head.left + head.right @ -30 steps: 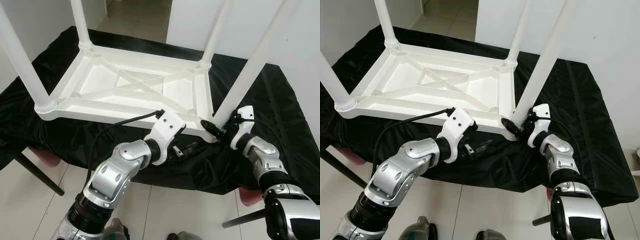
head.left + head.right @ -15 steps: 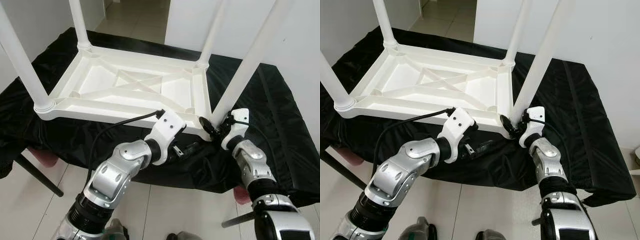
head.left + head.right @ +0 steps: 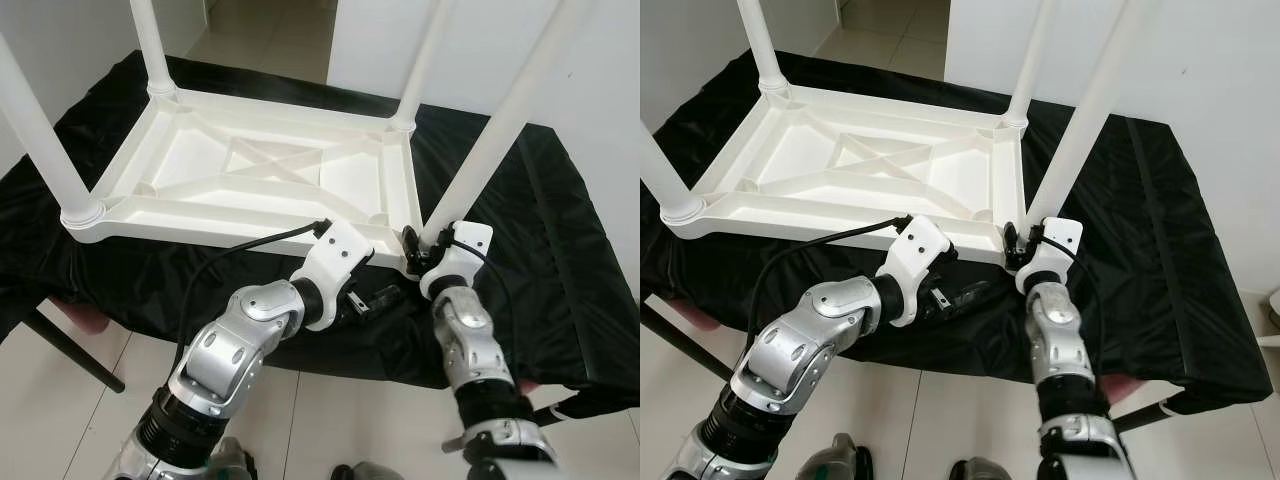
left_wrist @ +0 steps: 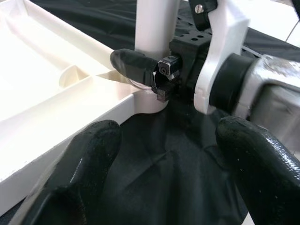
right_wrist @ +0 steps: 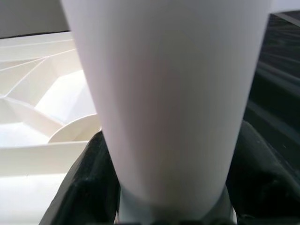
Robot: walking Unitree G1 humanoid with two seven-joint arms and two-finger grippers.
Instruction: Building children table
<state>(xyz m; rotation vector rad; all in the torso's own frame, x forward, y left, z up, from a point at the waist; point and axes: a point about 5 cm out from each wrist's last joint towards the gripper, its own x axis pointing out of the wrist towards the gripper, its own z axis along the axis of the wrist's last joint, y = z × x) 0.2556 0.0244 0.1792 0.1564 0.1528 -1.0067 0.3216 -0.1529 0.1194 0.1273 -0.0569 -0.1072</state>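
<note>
A white children's table (image 3: 250,165) lies upside down on a black cloth, its legs pointing up. My right gripper (image 3: 418,245) is shut on the foot of the near right leg (image 3: 500,130), where the leg meets the corner socket. In the right wrist view the leg (image 5: 168,93) stands between the black fingers (image 5: 89,187). My left gripper (image 3: 375,298) is held open a little above the cloth just under the table's near edge, empty, pointing at that corner. The left wrist view shows its fingertips (image 4: 79,178) spread wide, with the right gripper's finger (image 4: 133,63) against the leg (image 4: 157,23).
The black cloth (image 3: 560,260) covers the whole work surface and hangs over its front edge. White walls stand behind at the right, and a tiled doorway (image 3: 270,30) opens at the back. A pink stool (image 3: 85,318) and a dark metal leg (image 3: 70,345) are below at the left.
My right forearm has swung leftward, so the wrist now sits straight in front of the near right leg with the gripper turned around its foot. The left arm has stayed put.
</note>
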